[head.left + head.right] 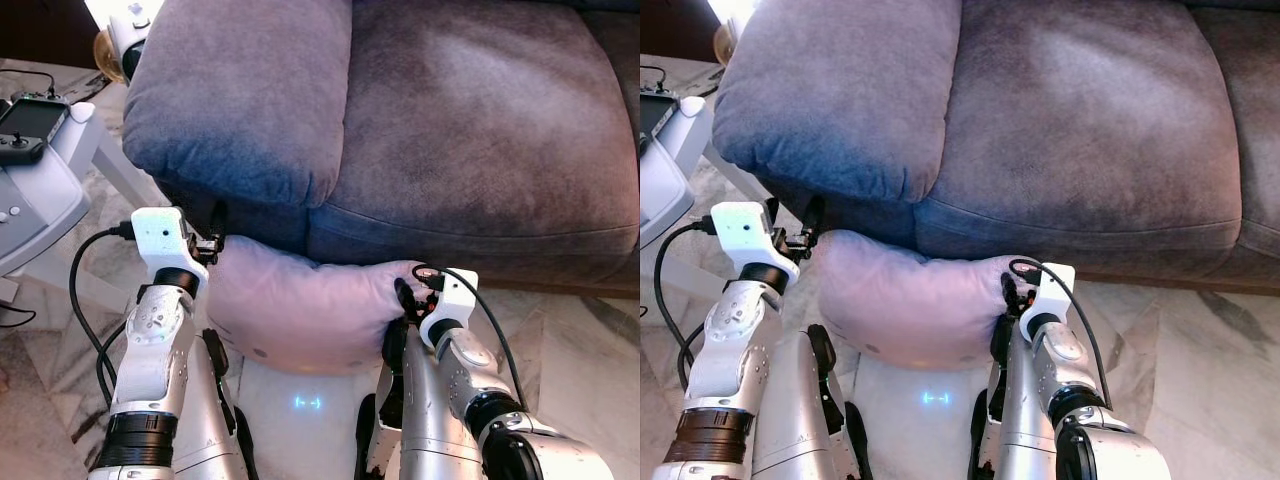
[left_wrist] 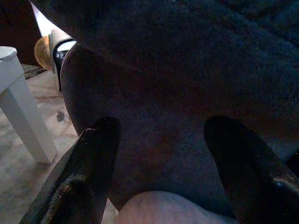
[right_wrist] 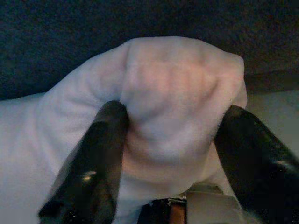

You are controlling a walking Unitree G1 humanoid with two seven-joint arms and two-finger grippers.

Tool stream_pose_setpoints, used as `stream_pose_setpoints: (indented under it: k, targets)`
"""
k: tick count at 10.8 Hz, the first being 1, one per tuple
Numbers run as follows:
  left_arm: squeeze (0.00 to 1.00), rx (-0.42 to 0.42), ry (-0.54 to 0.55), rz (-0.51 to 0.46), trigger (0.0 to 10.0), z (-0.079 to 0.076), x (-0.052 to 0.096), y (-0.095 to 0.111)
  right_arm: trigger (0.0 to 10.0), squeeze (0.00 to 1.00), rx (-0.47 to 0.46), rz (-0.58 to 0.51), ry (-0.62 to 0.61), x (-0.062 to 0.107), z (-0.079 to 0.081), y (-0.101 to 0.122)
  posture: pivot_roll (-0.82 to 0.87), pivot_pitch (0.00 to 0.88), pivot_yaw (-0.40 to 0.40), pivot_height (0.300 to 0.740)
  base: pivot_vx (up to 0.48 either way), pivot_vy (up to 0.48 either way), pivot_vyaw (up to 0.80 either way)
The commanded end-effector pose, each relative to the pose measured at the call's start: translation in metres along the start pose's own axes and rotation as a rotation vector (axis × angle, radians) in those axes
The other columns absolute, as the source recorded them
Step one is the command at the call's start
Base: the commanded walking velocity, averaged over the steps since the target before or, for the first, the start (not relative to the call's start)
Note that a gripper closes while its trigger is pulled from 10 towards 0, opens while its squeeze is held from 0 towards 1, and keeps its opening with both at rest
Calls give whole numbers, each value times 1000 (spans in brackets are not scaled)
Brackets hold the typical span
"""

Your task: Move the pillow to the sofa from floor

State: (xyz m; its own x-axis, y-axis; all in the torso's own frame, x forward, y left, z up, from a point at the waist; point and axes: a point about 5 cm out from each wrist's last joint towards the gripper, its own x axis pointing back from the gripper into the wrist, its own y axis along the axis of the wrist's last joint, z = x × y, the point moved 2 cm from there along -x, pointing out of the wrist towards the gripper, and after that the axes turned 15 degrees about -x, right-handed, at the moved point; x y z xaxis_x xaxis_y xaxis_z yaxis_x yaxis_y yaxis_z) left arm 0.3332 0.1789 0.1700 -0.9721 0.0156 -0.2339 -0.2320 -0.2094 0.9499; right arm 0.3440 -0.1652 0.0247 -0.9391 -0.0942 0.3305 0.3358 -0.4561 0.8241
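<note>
Head views: bright, even daylight, sharp, slight bend at edges. Blown-out glare at top left, beyond the sofa (image 1: 420, 130) arm. Small blue glow on the floor (image 1: 308, 402) betw. the arms. Left wrist view v. dark, grainy, fingers (image 2: 88, 172) soft. Right wrist view dim; pillow (image 3: 177, 107) lit, slightly blurred.

Both silver arms reach forward, left pincer (image 2: 161, 154) spread, right pincer (image 3: 170, 140) spread around the pillow's end.
</note>
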Motion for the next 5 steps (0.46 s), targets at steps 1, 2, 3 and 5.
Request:
stream_pose_setpoints:
  k: [1,2,3,5]
  targets:
    - [0,-3,0,10,10000,2,1,0,0,0,2,33,-6,4,-3,-12,182,321,-59,473,0,0,0]
    - [0,-2,-3,15,10000,2,1,0,0,0,2,33,-5,4,-3,-12,182,321,-59,473,0,0,0]
    - [0,-2,-6,22,10000,2,1,0,0,0,6,32,-6,4,-3,-12,181,320,-60,473,0,0,0]
    - [0,2,-11,27,10000,0,0,-1,0,0,11,26,-10,4,-4,-10,179,316,-60,473,0,0,0]
